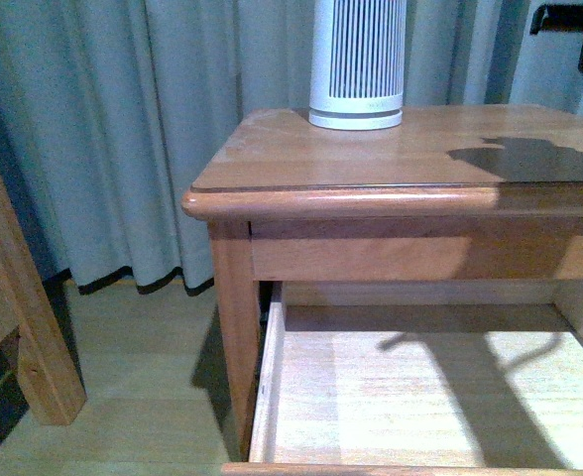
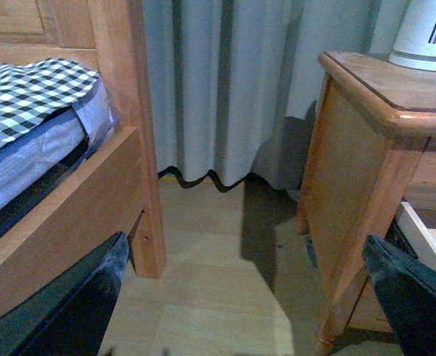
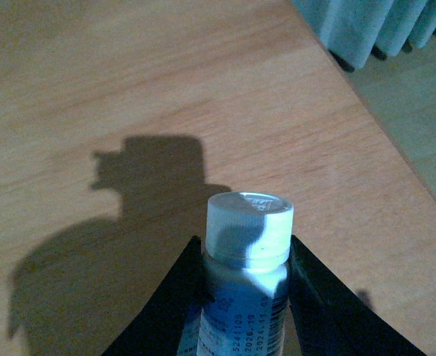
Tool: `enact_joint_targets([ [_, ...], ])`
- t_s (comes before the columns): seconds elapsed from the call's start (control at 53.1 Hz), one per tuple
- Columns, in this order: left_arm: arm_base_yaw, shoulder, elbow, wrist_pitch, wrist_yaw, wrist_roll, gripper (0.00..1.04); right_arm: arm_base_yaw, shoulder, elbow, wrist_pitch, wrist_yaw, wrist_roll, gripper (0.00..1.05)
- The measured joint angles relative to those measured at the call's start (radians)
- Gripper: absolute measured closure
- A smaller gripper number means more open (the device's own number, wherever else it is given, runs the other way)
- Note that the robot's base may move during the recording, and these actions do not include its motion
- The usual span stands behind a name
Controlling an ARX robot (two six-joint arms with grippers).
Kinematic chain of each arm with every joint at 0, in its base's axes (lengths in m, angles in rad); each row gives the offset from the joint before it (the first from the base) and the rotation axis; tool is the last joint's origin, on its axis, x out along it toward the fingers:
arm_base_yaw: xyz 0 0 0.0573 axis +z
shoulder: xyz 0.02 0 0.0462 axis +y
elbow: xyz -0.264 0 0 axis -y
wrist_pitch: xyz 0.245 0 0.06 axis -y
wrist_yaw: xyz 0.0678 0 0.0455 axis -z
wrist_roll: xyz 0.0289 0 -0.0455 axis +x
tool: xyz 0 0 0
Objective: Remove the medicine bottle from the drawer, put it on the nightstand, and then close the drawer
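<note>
One medicine bottle (image 3: pixel 248 237), white cap, btwn jaws of right gripper (image 3: pixel 245 256), clamped both sides at label, cap clear of fingers (image 3: pixel 166 304); over top of nightstand (image 1: pixel 371 159), shadow on wood, contact w/ top not discernible. Drawer (image 1: pixel 269 377) pulled out, pale wood inside. Left gripper (image 2: pixel 245 252) spread wide, low btwn nightstand side & bed frame (image 2: pixel 140 148). Ribbed white device (image 1: pixel 357 59) at rear of top

Device (image 1: pixel 356 64) at rear of nightstand (image 1: pixel 301 159) top; drawer (image 1: pixel 268 377) open below; bed frame (image 1: pixel 14 327) left; medicine bottle (image 3: pixel 249 222) in my right gripper (image 3: pixel 246 267), over top.
</note>
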Motion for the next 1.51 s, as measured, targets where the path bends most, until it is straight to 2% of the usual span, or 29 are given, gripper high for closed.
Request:
enact_joint_targets([
  [0.245, 0.000, 0.000, 0.000, 0.000, 0.000, 0.000, 0.07, -0.022, 0.103, 0.075, -0.021, -0.019, -0.006, 0.74],
  [0.396, 0.000, 0.000, 0.000, 0.000, 0.000, 0.000, 0.07, -0.023, 0.112, 0.075, -0.002, -0.022, -0.017, 0.51],
  [0.584, 0.000, 0.000, 0.000, 0.000, 0.000, 0.000, 0.07, -0.021, 0.087, 0.059, 0.047, -0.011, -0.045, 0.17],
  [0.603, 0.000, 0.000, 0.000, 0.000, 0.000, 0.000, 0.07, -0.017, 0.068, 0.045, 0.066, -0.007, -0.056, 0.10],
  [0.641, 0.000, 0.000, 0.000, 0.000, 0.000, 0.000, 0.07, -0.014, 0.048, 0.028, 0.088, 0.000, -0.069, 0.06],
  [0.848, 0.000, 0.000, 0.000, 0.000, 0.000, 0.000, 0.07, 0.028, -0.170, -0.124, 0.164, -0.008, -0.086, 0.07],
  [0.961, 0.000, 0.000, 0.000, 0.000, 0.000, 0.000, 0.07, 0.097, -0.411, -0.351, 0.226, -0.011, -0.088, 0.07],
  [1.055, 0.000, 0.000, 0.000, 0.000, 0.000, 0.000, 0.07, 0.156, -0.584, -0.528, 0.221, -0.011, -0.071, 0.07],
  [1.281, 0.000, 0.000, 0.000, 0.000, 0.000, 0.000, 0.07, 0.287, -0.883, -0.833, 0.105, 0.055, 0.021, 0.07],
  [1.507, 0.000, 0.000, 0.000, 0.000, 0.000, 0.000, 0.07, 0.470, -1.043, -0.969, -0.056, 0.126, 0.167, 0.07],
])
